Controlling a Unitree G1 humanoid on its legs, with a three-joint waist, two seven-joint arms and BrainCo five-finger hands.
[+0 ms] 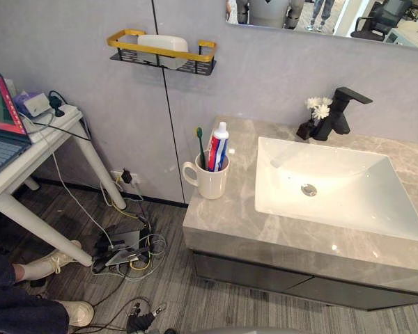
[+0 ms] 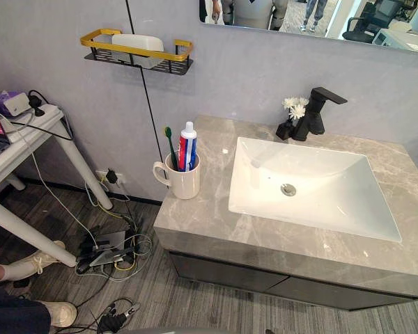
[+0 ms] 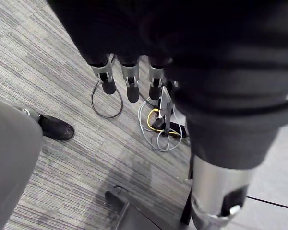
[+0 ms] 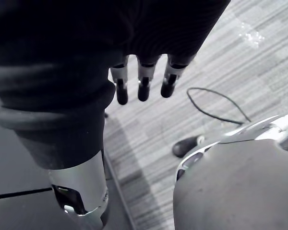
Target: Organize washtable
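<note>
Bright, even light fr above; sink (image 1: 348,209) glows white, sm glare spots on countertop (image 1: 230,223); my wrist cams dimmer.

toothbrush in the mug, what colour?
Dark green toothbrush, standing in the white mug beside the toothpaste tube; clearest in the left eye view.

Left robot hand (image 3: 131,85), right robot hand (image 4: 143,85): fingers relaxed.

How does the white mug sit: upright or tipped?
Upright. The white mug stands on its base on the counter, mouth up, with a toothbrush and toothpaste tube standing inside.
</note>
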